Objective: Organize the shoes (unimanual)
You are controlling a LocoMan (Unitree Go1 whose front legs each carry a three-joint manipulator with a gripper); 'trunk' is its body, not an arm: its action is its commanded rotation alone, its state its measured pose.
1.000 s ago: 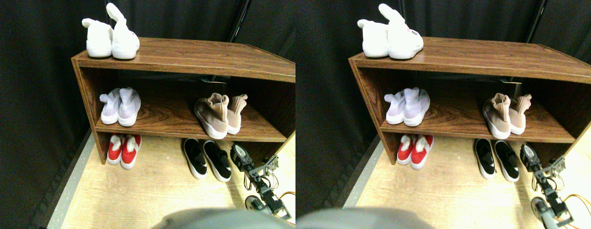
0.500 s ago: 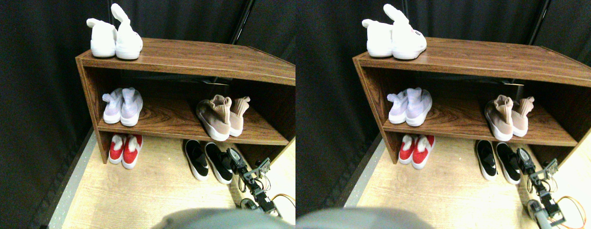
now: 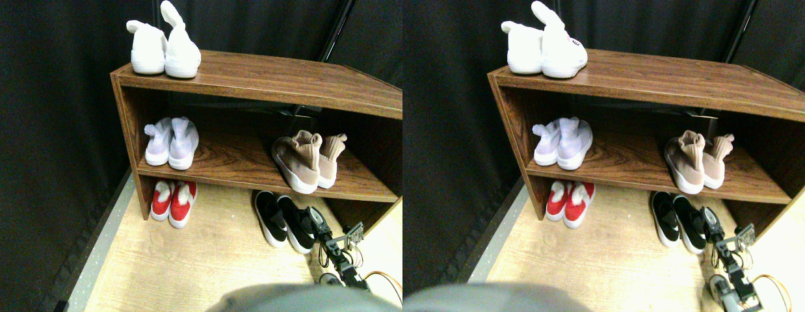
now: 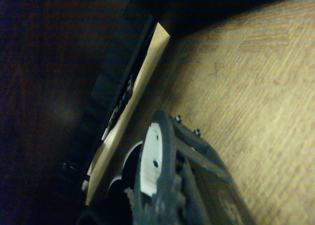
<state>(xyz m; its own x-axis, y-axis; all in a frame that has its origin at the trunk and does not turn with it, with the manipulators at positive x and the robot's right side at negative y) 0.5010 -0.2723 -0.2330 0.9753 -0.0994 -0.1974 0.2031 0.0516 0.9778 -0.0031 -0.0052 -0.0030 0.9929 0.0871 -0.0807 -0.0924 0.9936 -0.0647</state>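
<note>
Two black slip-on shoes stand on the floor before the shelf, the left one [image 3: 270, 218] and the right one [image 3: 297, 224] close together. My right gripper [image 3: 320, 221] is low on the floor, against the right slip-on's outer side. Two tan knit sneakers [image 3: 300, 162] sit on the middle board's right part, the nearer one leaning. The wrist view shows only the dark jaw frame [image 4: 162, 180], wood floor [image 4: 256, 87] and a dark shelf panel [image 4: 49, 87].
The brown wooden shelf [image 3: 259, 75] carries white shoes [image 3: 165, 52] on top and pale lilac shoes [image 3: 171, 143] on the middle board's left. Red shoes [image 3: 171, 201] sit on the floor under its left end. Black curtains hang behind. An orange cable [image 3: 383, 279] lies by the arm.
My gripper has moved left along the floor to the right black slip-on, which now sits closer to its mate. The whole picture has shifted a little, so the camera moved.
</note>
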